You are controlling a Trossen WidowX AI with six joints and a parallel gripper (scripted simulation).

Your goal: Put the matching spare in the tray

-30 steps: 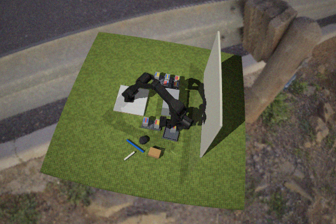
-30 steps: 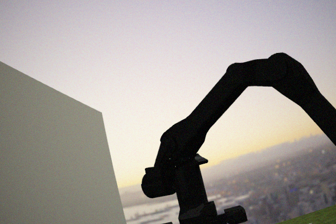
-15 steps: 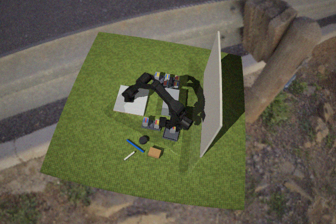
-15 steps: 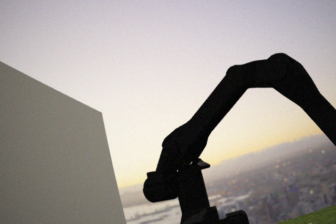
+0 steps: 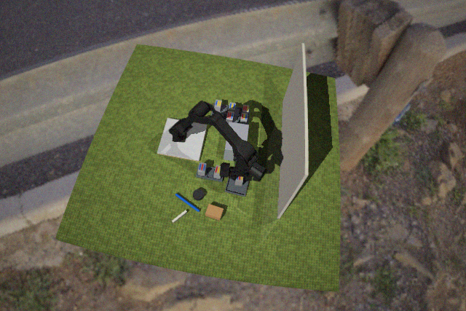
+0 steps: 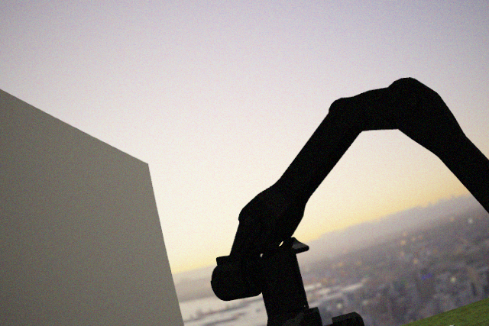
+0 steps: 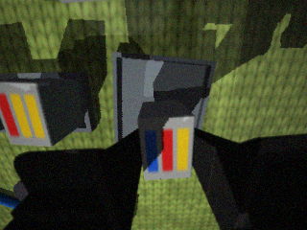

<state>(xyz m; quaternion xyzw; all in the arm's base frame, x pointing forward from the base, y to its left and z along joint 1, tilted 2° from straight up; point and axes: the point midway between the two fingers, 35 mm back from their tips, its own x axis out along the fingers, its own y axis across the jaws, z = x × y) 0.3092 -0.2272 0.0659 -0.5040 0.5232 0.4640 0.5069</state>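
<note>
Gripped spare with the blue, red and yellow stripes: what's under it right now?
The spare, clamped by the gripper, hangs over the grey tray. The tray's near part is hidden behind the spare and fingers, so contact cannot be judged.

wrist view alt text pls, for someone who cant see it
The gripper is shut on a small grey block whose label shows blue, red and yellow stripes, held over a grey tray on green matting. To the left sits another block with red and yellow stripes showing.
</note>
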